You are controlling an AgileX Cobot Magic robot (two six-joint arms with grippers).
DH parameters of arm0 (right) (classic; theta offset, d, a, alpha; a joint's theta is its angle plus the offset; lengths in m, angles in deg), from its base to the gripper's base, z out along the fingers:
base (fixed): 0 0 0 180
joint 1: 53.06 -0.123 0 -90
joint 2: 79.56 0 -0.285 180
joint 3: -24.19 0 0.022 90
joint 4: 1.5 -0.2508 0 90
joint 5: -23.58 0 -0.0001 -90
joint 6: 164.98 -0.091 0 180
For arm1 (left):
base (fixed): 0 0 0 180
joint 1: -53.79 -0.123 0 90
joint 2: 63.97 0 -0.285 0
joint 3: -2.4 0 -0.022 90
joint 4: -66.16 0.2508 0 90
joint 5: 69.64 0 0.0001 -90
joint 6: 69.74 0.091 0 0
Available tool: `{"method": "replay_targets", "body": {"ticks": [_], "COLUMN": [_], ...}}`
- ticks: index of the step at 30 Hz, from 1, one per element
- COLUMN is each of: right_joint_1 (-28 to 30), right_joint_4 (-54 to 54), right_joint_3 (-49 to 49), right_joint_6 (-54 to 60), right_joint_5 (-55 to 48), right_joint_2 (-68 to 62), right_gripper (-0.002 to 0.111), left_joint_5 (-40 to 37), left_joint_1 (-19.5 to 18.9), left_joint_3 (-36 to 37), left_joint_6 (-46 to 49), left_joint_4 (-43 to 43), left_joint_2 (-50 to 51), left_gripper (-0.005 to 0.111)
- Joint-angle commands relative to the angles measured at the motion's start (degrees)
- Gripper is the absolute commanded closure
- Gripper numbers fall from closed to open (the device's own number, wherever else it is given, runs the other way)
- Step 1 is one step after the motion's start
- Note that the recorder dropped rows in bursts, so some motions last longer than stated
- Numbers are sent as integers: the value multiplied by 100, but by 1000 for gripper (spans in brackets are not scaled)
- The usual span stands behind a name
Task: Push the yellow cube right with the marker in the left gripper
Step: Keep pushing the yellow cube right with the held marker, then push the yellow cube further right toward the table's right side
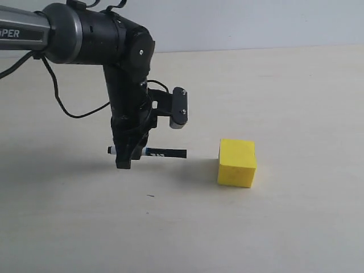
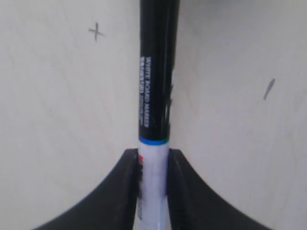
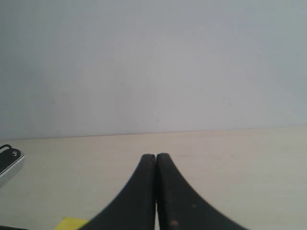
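My left gripper [image 1: 127,154] hangs from the black wrist just above the table and is shut on the marker [image 1: 165,153], which lies level with its black capped end pointing right. In the left wrist view the gripper [image 2: 153,155] clamps the marker [image 2: 155,96] by its white barrel, the black half reaching out past the fingers. The yellow cube [image 1: 237,162] rests on the table to the right of the marker's tip, a small gap between them. A corner of the yellow cube [image 3: 71,223] shows in the right wrist view, where my right gripper [image 3: 156,157] is shut on nothing.
The pale wooden table [image 1: 296,102] stretches around the cube on all sides. A small dark mark [image 1: 149,196] lies on it in front of the left gripper. A white wall [image 3: 153,62] rises behind the table.
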Motion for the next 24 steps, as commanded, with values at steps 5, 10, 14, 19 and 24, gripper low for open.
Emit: {"method": "replay_targets", "body": {"ticks": [5, 10, 14, 19, 24], "right_joint_1": [5, 5, 5, 5, 5], "right_joint_4": [1, 1, 1, 1, 1], "right_joint_3": [28, 28, 28, 28, 28], "right_joint_6": [9, 9, 9, 9, 9], "right_joint_5": [62, 62, 62, 62, 62], "right_joint_2": [30, 30, 30, 30, 30], "right_gripper": [108, 108, 108, 108, 108], "left_joint_5": [715, 618, 274, -393, -621], "left_joint_1": [526, 908, 972, 776, 791], "left_joint_3": [-41, -523, -956, -1066, -1066], "left_joint_6": [-28, -28, -52, -207, -218], "left_joint_4": [-54, -214, -214, -214, -214], "left_joint_2": [12, 274, 503, 576, 601], "left_gripper": [107, 107, 107, 107, 107]}}
